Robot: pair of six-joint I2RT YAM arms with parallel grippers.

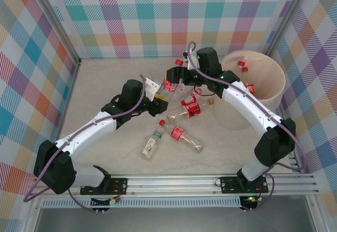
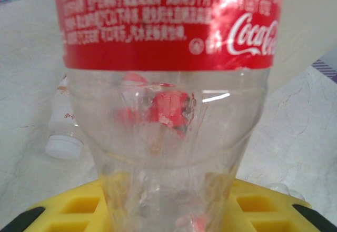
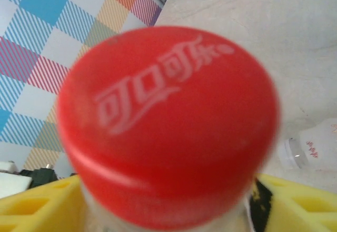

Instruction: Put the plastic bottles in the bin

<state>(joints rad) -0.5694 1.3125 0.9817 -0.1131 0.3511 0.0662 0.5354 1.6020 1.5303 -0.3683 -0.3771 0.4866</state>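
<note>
My left gripper (image 1: 159, 104) is shut on the clear base of a Coca-Cola bottle (image 2: 168, 111). Its red label (image 2: 168, 27) points away from the yellow fingers (image 2: 68, 211). In the top view this bottle (image 1: 189, 107) is held high over the table's middle. My right gripper (image 1: 171, 82) is closing on another red-labelled bottle (image 1: 169, 86). That bottle's red cap (image 3: 168, 121) faces the wrist camera, with yellow fingers (image 3: 37, 211) on both sides. The bin (image 1: 274, 92) stands at the far right, to the right of the right gripper, with red-capped bottles (image 1: 241, 63) inside.
Loose bottles lie on the table: a red-labelled one (image 1: 185, 137), a white-labelled one (image 1: 151, 145), and a white-capped one (image 2: 63, 137) beside the left gripper. Another pale bottle (image 3: 311, 148) lies under the right gripper. Plaid walls enclose the table on three sides.
</note>
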